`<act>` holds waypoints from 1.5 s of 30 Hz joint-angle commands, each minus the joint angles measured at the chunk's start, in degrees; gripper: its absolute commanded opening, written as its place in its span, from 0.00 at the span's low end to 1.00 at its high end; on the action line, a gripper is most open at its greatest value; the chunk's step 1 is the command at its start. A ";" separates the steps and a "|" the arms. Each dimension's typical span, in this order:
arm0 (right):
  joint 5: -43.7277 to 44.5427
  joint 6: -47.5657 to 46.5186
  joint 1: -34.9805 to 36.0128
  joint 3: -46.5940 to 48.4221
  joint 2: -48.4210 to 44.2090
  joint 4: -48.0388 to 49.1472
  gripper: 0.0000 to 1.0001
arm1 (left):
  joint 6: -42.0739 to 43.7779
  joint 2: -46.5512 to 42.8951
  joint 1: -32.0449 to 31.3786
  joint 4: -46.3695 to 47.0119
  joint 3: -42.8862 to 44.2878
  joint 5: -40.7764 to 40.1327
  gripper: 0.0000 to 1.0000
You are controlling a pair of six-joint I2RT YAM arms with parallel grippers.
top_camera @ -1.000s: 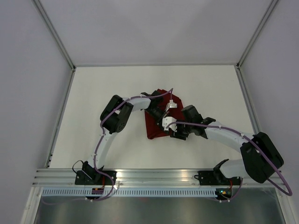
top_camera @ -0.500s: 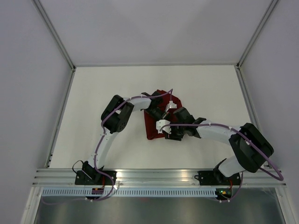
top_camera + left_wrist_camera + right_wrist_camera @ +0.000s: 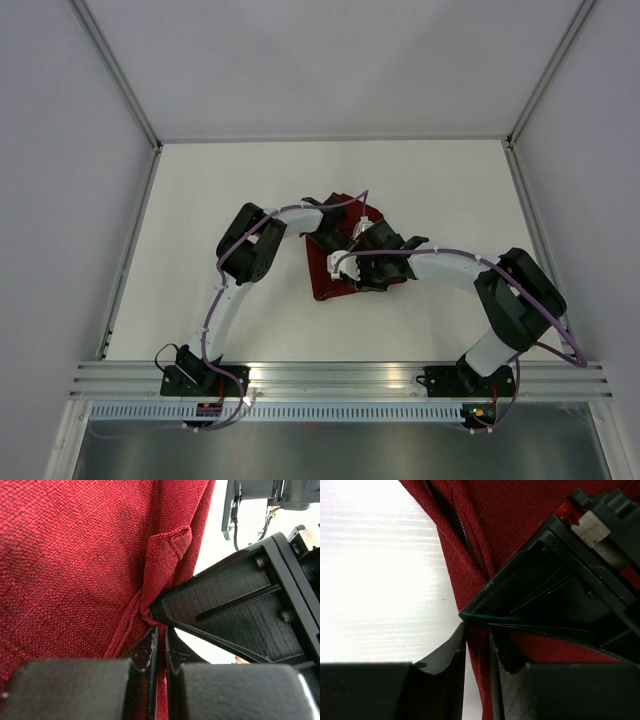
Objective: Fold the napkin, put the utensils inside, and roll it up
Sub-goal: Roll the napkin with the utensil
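Napkin (image 3: 322, 280) lies bunched near the middle of the table (image 3: 220, 200), pinched by both grippers.
The left gripper (image 3: 160, 640) is closed on a fold of the napkin. The right gripper (image 3: 477, 640), just beside it, has its jaws nearly together on the cloth's edge.

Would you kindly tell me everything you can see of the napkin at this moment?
The napkin is a dark red woven cloth, thin and soft, lying bunched and folded over itself on the white table. Creases and a small turned-up corner show in the left wrist view. The left pincer is shut on a pinched fold, and the right pincer grips its edge.
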 commanded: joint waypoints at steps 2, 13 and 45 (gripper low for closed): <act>-5.82 -2.16 -1.60 3.86 4.18 -9.09 0.15 | 1.95 0.90 0.50 -0.40 -0.11 -5.39 0.16; -13.91 -7.43 -6.70 13.01 14.56 -22.54 0.11 | -7.10 -6.21 2.43 10.84 -4.06 -2.76 0.36; -19.10 -13.15 -12.16 37.00 38.73 -46.46 0.11 | -12.40 -62.29 -4.31 66.12 -55.02 -66.44 0.39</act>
